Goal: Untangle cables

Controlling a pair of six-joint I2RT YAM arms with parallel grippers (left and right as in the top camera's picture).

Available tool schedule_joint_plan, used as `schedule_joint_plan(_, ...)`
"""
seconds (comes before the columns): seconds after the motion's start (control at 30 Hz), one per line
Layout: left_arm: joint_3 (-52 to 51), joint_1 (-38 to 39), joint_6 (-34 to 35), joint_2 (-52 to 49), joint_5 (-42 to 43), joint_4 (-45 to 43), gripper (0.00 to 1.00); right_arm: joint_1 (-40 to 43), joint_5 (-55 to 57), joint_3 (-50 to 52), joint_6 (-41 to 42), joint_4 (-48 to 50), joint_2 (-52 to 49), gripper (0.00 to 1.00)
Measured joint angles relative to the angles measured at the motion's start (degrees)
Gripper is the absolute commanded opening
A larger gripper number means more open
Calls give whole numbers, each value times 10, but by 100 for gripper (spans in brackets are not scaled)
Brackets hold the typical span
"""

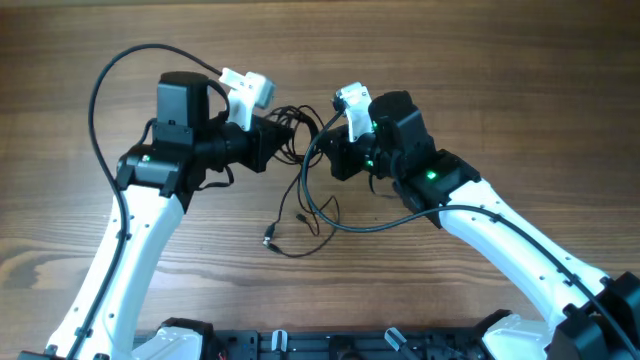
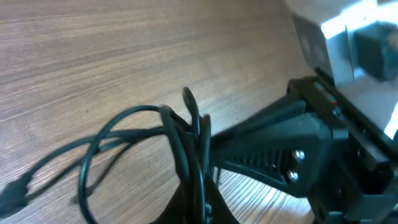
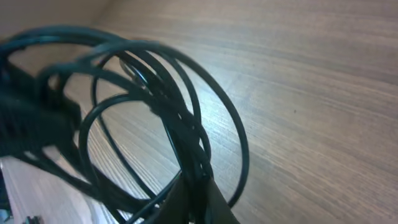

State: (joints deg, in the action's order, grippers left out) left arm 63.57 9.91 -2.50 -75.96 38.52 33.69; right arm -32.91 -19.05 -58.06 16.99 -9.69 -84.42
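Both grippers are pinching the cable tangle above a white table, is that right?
Not quite: the table is brown wood, not white, as the overhead view shows. The left gripper and the right gripper are both pinching the cables above it.

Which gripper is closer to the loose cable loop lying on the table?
Right. In the overhead view the loop lies just below the right gripper; the left gripper sits farther away, diagonally up and to the left of it.
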Motion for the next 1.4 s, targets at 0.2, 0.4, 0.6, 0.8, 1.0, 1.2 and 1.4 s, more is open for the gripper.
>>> schedule_joint_plan(0.2, -4, -126, 131, 2, 34, -21, 4, 87, 219, -10, 171, -317, 80, 4)
schedule_joint_plan(0.4, -4, -144, 136, 2, 104, -24, 4, 115, 203, -6, 226, -273, 82, 82)
schedule_joint_plan(0.6, -3, -115, 90, 5, 163, -24, 4, 95, -29, -4, 17, -108, 82, 100)
schedule_joint_plan(0.8, -3, -56, 74, 5, 190, -30, 4, 43, -80, -4, -57, -20, 52, 5)
schedule_joint_plan(1.0, -4, -48, 95, 5, 145, -28, 4, 46, -63, -5, -15, -49, 43, 4)
schedule_joint_plan(1.2, -3, -89, 364, 4, -118, -34, 4, 105, -212, -4, -22, -57, 143, 4)
schedule_joint_plan(1.4, -3, 32, 417, -35, -172, -58, 93, 100, -185, -4, 43, -63, 144, 4)
